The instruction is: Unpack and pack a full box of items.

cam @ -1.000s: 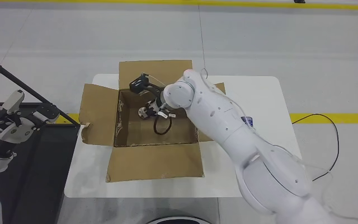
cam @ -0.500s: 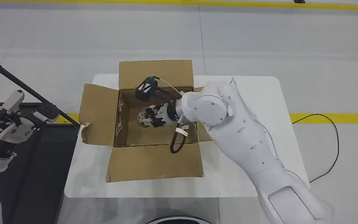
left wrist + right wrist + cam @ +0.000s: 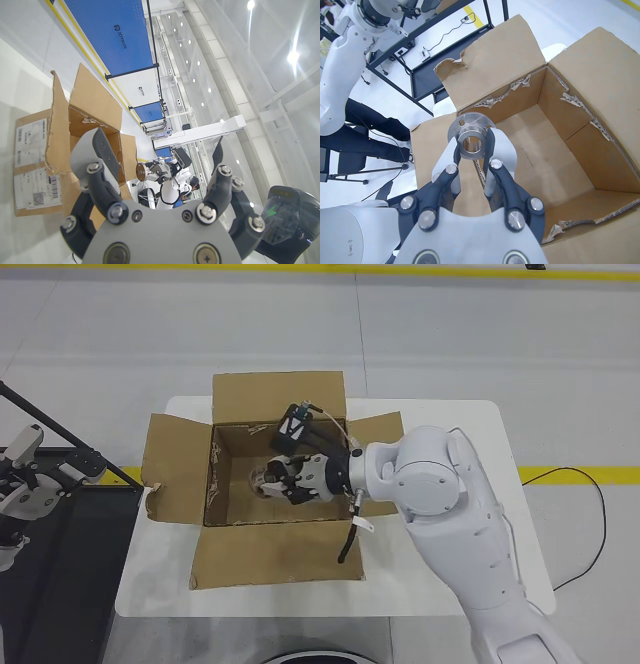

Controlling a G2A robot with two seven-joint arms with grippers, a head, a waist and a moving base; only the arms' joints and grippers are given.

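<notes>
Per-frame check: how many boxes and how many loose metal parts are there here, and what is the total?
Cardboard box: 1
Metal flange, held in the right pincer over the open box: 1
Total: 2

A white tabletop (image 3: 470, 429) with rounded corners carries one open cardboard box (image 3: 228, 502), set on its left half. The box's four flaps are folded outward. The far flap (image 3: 278, 394) stands toward the far edge. The left flap (image 3: 178, 464), torn at its near corner, reaches about to the tabletop's left edge. The near flap (image 3: 275, 554) slopes down and stops short of the near edge. The right flap (image 3: 385, 426) is partly hidden. White printed labels (image 3: 31, 140) are stuck on one outer wall. Torn paper edges run along the rim.
</notes>
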